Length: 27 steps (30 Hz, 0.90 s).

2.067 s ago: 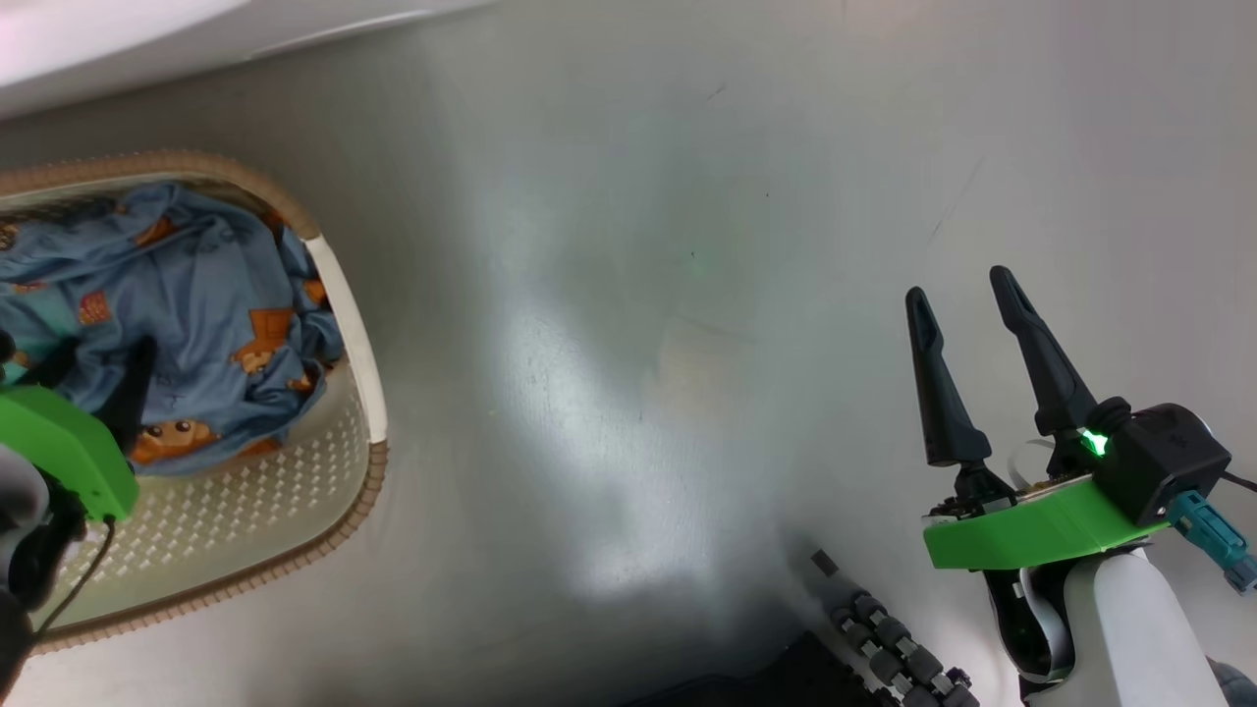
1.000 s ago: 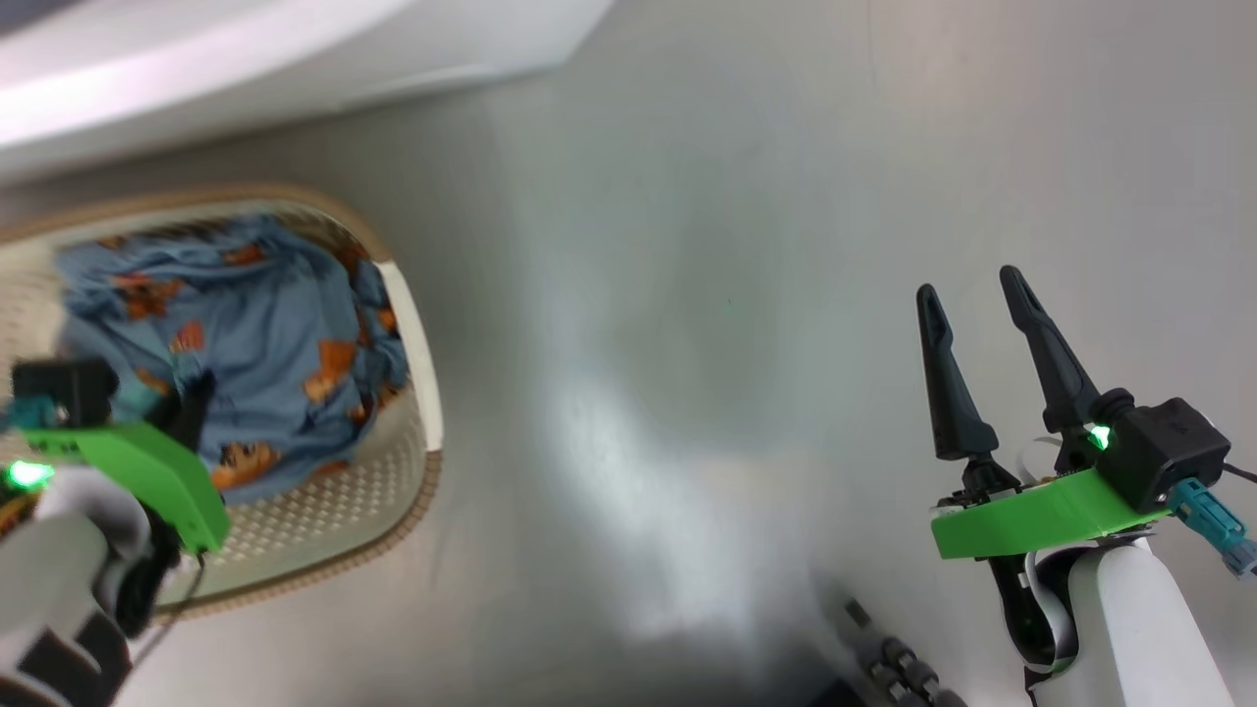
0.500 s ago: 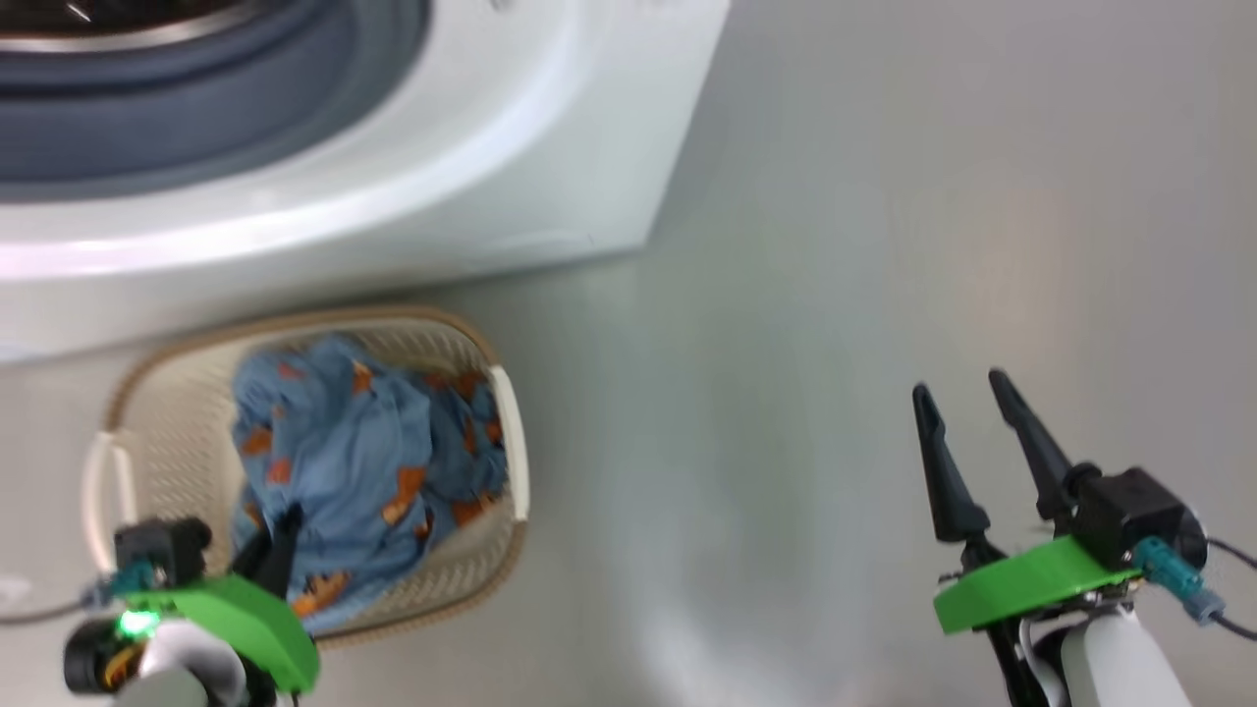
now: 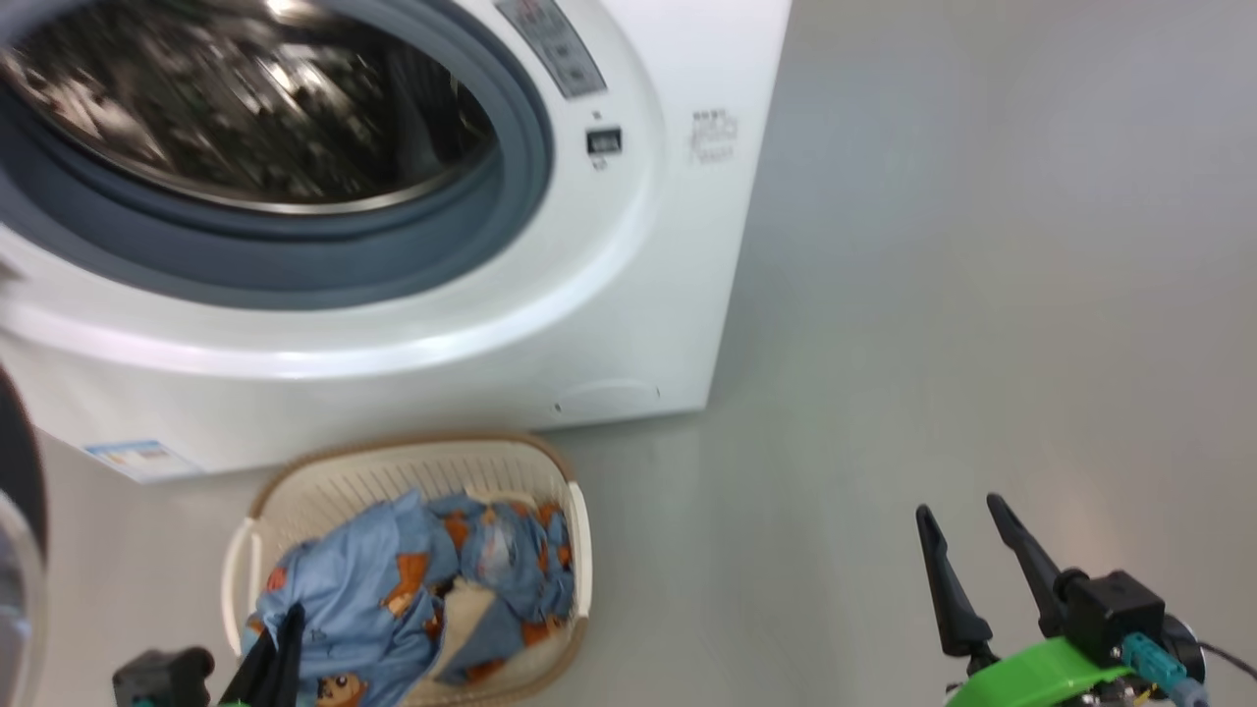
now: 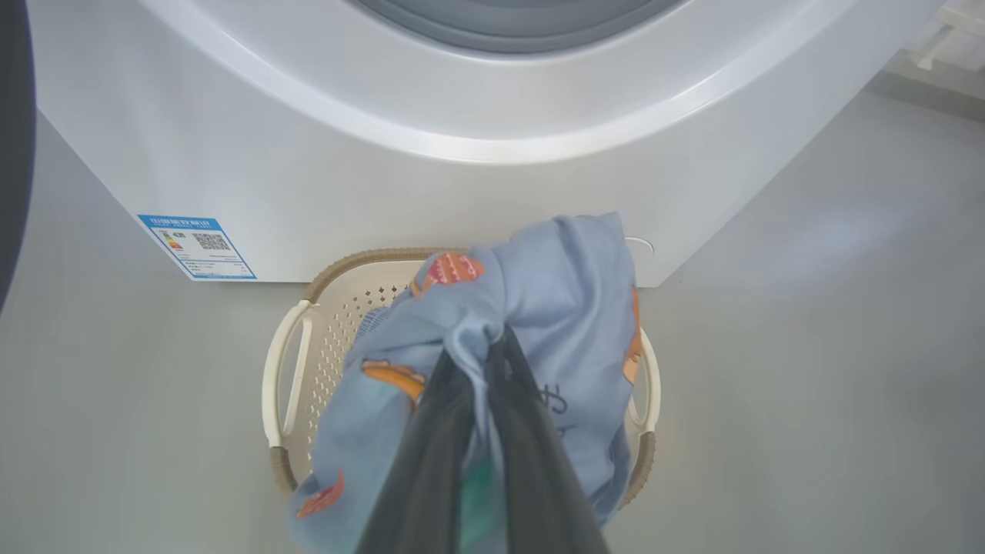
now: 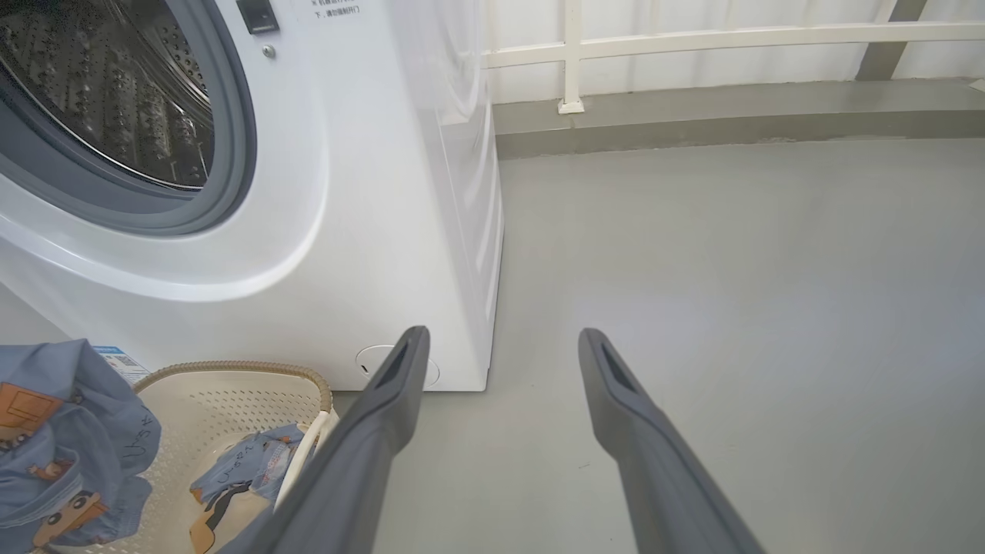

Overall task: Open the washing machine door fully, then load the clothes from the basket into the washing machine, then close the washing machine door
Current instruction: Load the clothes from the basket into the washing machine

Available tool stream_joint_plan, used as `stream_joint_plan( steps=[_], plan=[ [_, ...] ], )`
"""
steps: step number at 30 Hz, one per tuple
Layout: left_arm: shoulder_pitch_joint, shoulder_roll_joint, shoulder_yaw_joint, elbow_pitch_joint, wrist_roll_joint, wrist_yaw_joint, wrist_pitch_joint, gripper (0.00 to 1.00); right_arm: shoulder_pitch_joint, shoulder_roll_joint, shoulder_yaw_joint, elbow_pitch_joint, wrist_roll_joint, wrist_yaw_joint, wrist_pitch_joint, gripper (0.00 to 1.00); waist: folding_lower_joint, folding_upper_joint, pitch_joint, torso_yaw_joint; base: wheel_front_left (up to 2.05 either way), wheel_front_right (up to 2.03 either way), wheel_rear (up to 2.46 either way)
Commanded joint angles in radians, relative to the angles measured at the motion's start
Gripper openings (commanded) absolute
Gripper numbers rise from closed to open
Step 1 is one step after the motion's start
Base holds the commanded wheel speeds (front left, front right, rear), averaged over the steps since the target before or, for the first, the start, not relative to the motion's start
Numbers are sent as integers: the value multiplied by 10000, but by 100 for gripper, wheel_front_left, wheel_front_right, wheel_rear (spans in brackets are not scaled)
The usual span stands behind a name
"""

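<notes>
the head camera has tipped up since the earlier frames, so most of the shift in the head view is the view and not the things: the floor gave way to the front of the washing machine. what has really moved is the left gripper. it was down among the clothes in the basket, and now it has lifted, pinched shut on a fold of the blue cloth, which hangs above the basket with its lower end trailing inside.

that suggests the pick is made and the carry to the drum comes next. the drag of the trailing cloth over the basket's edge looks like the thing to watch.

from left to right:
- one door, swung open at the far left, only its dark rim and a bit of glass in the head view.
- one left gripper, closed on the clothes.
- one basket, on the floor just in front of the machine.
- one bundle of clothes, part raised, part lying in the basket; i cannot tell whether it is one garment or two.
- one washing machine, mouth open and drum bare of laundry as far as it can be seen, with one blue label low on its front.
- one right gripper, fingers spread wide and holding nothing, hanging over bare floor to the right of the machine, well apart from the basket.
</notes>
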Motion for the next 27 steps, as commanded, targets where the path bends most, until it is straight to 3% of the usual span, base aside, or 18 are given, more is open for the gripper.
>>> stream_joint_plan(
  steps=[1,13,27],
  plan=[
    [193,109,623,-443,299,78,-137,0,145,-74,160,-167,-19,62,-48,100,0,0,-1137,452,0,0,0],
    [1770,-839,2027,-2442,1744,320,-137,0,759,-74,249,23,-8,62,-48,100,0,0,-2325,589,0,0,0],
    [2554,-1546,3027,-4134,2678,202,-137,0,902,-135,218,127,86,62,-48,100,0,0,-2968,593,0,0,0]
  ],
)
